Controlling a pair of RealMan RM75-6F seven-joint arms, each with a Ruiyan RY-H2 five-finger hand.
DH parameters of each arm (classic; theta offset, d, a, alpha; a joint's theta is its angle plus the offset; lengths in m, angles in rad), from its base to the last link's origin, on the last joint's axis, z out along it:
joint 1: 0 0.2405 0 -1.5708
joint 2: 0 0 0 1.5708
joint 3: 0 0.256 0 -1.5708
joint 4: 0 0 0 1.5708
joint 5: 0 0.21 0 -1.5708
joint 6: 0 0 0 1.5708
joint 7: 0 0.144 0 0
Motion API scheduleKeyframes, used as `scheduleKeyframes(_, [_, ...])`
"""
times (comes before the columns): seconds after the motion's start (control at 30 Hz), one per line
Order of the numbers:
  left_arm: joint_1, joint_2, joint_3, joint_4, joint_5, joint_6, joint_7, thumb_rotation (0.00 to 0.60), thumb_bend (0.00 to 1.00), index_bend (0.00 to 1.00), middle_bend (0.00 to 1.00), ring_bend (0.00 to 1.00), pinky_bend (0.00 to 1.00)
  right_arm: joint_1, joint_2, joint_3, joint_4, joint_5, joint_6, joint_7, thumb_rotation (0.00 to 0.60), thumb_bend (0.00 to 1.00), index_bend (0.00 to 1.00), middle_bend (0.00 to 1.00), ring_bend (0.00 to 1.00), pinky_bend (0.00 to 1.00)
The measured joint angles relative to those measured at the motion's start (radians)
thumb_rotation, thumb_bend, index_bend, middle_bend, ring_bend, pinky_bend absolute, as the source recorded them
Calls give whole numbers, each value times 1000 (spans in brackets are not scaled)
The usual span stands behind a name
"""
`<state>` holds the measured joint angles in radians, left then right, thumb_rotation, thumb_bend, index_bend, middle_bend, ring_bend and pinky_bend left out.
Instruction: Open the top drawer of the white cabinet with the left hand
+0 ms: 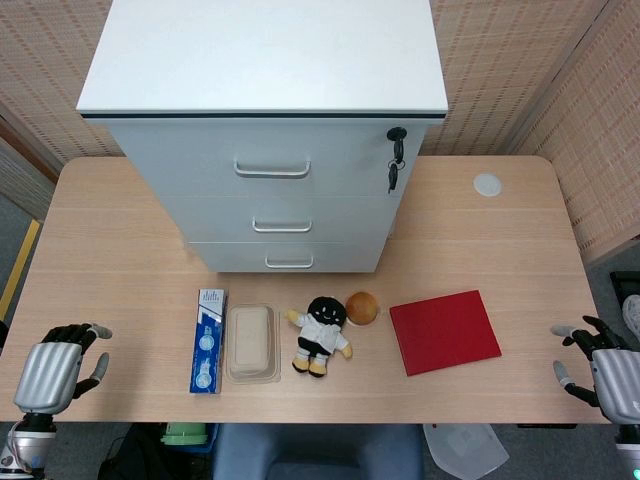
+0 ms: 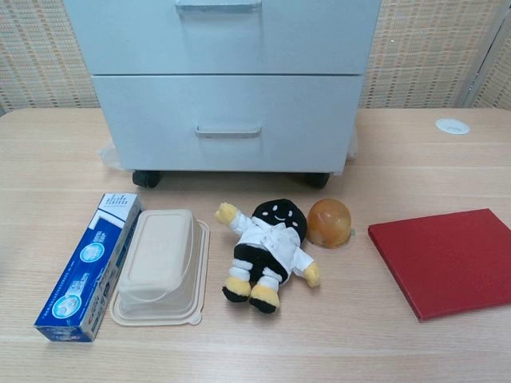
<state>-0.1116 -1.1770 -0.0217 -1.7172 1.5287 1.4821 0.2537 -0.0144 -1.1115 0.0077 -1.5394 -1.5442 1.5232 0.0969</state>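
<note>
A: Where was the cabinet [image 1: 270, 150]?

B: Mid-table at the back, white, all drawers shut, keys [image 1: 395, 160] hanging by the top drawer [image 1: 260, 165].

A: How would it handle?

B: Probably rigid, sliding on runners; best hooked by its handle [image 1: 272, 168]. The left hand [image 1: 55, 370] rested empty, fingers loosely apart, well apart from it.

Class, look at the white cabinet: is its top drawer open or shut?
Shut. In the head view the top drawer sits flush with the two drawer fronts below it, and the left hand rests far from its handle.
</note>
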Motion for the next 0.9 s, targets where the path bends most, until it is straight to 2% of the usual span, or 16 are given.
scheduleKeyframes(0.5, [-14,-2,-19,9,24,14,-51,600,409,397,394,358,356,9,-4,11,8,7,-8,7,600,322,318,421,347,331])
scheduleKeyframes(0.67, [-43,5,-50,1,56,24,-86,600,410,404,442,407,474,14,-9,10,10,4,-13,5,600,322,318,421,347,333])
scheduleKeyframes(0.9, [-113,-11,-115,30,110,35,-115,600,409,428,622,559,770,21,-14,12,14,6,-24,5,600,322,318,421,347,333])
